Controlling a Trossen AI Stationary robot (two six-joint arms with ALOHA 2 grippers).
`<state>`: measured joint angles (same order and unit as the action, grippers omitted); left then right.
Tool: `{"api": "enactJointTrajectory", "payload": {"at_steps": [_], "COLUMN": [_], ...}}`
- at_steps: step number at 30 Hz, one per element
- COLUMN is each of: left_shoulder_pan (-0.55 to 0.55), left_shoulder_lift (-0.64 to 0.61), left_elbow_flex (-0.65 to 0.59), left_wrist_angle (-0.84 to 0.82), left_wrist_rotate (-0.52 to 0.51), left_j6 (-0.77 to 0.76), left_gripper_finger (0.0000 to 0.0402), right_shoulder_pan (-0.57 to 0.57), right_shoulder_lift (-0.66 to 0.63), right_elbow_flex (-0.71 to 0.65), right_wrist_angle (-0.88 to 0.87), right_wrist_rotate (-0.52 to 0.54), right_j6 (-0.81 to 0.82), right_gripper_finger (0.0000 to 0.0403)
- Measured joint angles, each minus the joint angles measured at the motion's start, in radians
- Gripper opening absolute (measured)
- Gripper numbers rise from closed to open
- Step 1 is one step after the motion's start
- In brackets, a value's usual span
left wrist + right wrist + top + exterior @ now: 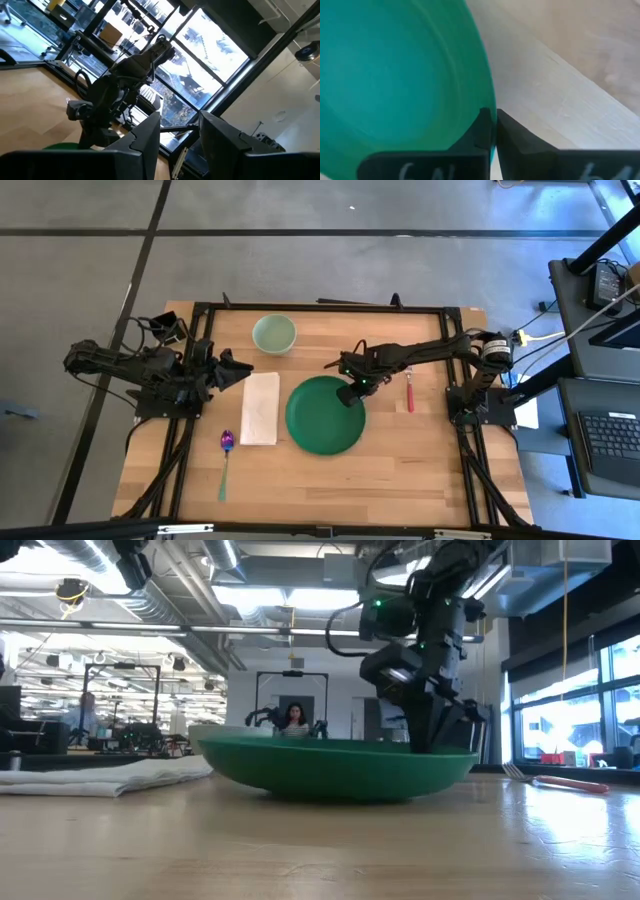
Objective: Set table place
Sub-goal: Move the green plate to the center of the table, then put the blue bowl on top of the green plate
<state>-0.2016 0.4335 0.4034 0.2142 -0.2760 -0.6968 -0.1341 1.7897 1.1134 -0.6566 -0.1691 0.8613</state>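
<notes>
Open lab w/ ducting overhead and big windows at the rear; a person sits far back behind the green plate in the low view. Table (400, 470): light butcher-block planks, black rail frame, fills the centre of the high view over grey floor.

L to R on the tabletop: left gripper (238, 369) idles at the 9 o'clock edge, raised and aimed across at the other arm, fingers (145, 137) parted, nothing in them. Spoon (225, 463) at approx 7 o'clock, pale teal handle, shiny purple-ish bowl. White napkin (261, 408), folded rectangle, soft cloth, lies just beside the plate's 9 o'clock side. Pale green bowl (274, 334) at 11 o'clock, round, smooth, looks like plastic. Dark green plate (324, 414) at centre, round, shallow, raised lip, glossy. Right gripper (349, 394) sits at the plate's 1 o'clock rim, jaws clenched on that rim; wrist view shows the lip pinched thin betw the two dark tips. Fork (409, 388) at 3 o'clock, red handle, metal tines, well apart from the plate.

Risks, judged: pinch is on a thin slick lip at one edge only, so the plate could pivot or slip out if lifted or dragged fast. Sliding it toward 9 o'clock would likely bunch the napkin, since they're nearly touching. Releasing while tilted could make the plate rock or skate on smooth wood. Fork isn't placed by the plate yet; the right arm's sweep back could nudge it.
</notes>
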Motion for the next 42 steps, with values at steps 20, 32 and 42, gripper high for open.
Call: {"api": "enactJointTrajectory", "payload": {"at_steps": [20,32,42], "left_shoulder_pan": [0.000,0.000,0.085], "left_shoulder_lift": [0.000,0.006,0.030], "left_elbow_flex": [0.000,0.000,0.000], "left_wrist_angle": [0.000,-0.041,-0.346], "left_wrist_rotate": [0.000,-0.114,-0.316], "left_j6": [-0.008,-0.003,-0.023], "left_gripper_finger": [0.0128,0.0128,0.0128], "right_shoulder_pan": [0.000,0.000,0.043], "right_shoulder_lift": [0.000,-0.003,-0.004], "right_elbow_flex": [-0.035,0.341,0.723], "right_wrist_angle": [0.076,-0.221,-0.497], "right_wrist_rotate": [0.085,-0.018,0.010], "right_j6": [-0.001,-0.149,-0.171], "right_gripper_finger": [0.0121,0.0135,0.0135]}}
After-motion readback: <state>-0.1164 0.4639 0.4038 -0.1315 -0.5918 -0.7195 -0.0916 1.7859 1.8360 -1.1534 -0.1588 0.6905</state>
